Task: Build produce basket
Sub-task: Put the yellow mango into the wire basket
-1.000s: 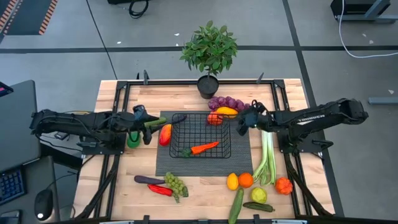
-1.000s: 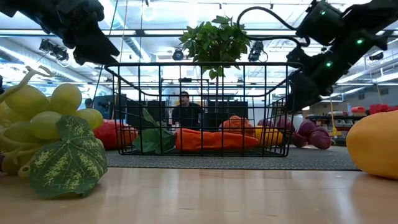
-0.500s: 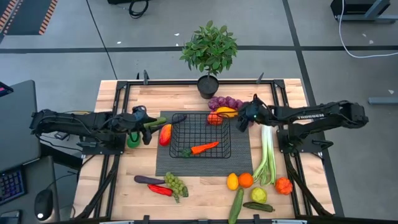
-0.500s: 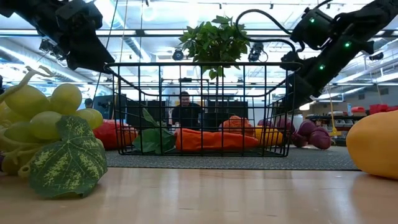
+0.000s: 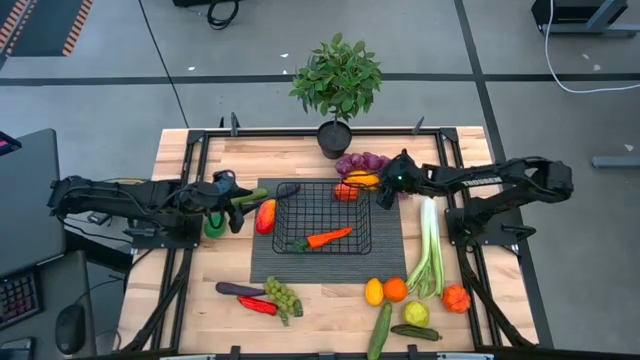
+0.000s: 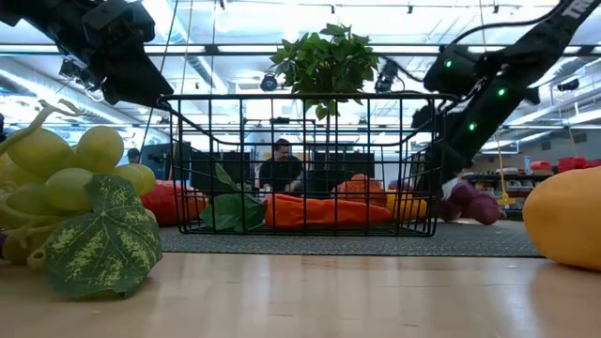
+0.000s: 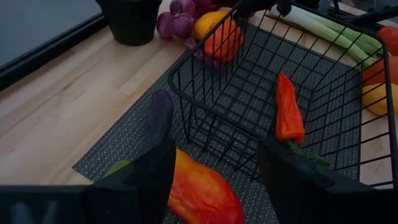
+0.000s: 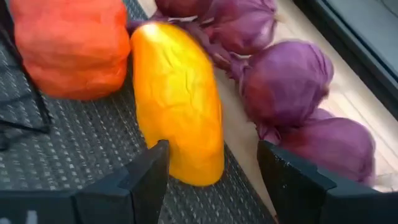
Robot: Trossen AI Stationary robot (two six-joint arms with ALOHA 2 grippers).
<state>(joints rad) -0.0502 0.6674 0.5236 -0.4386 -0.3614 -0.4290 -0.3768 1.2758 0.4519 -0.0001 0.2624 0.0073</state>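
Right gripper: we see the right gripper (image 5: 385,185) at the far right corner of the basket, just above the mat; in its wrist view the fingers (image 8: 146,177) stand wide apart with the yellow pepper (image 8: 177,102) between them, not yet clamped.
Left gripper: the left gripper (image 5: 240,208) hangs off the basket's left side, its fingers (image 7: 146,180) spread wide over a red-orange pepper (image 5: 265,215) lying on the mat beside the basket wall.
Basket: the black wire basket (image 5: 300,192) sits on the dark ribbed mat (image 5: 385,262) in the middle of the desk (image 5: 320,305).
Inside the basket: we count a carrot (image 5: 328,237) with green top lying slantwise near the middle, and an orange-red pepper (image 5: 345,191) at the far right corner.
Far edge: red onions (image 5: 360,163) lie just behind the yellow pepper, near the potted plant (image 5: 336,80).
Right side: a pale-green leek (image 5: 430,245) lies lengthwise beside the mat.
Near edge, right: a lemon (image 5: 374,291), an orange (image 5: 395,289), a red-orange fruit (image 5: 456,298) and two cucumbers (image 5: 381,327).
Near edge, left: an eggplant (image 5: 238,289), a red pepper (image 5: 256,305) and green grapes (image 5: 284,297).
Beyond the desk: a person (image 6: 282,169) shows through the basket wires in the low view.
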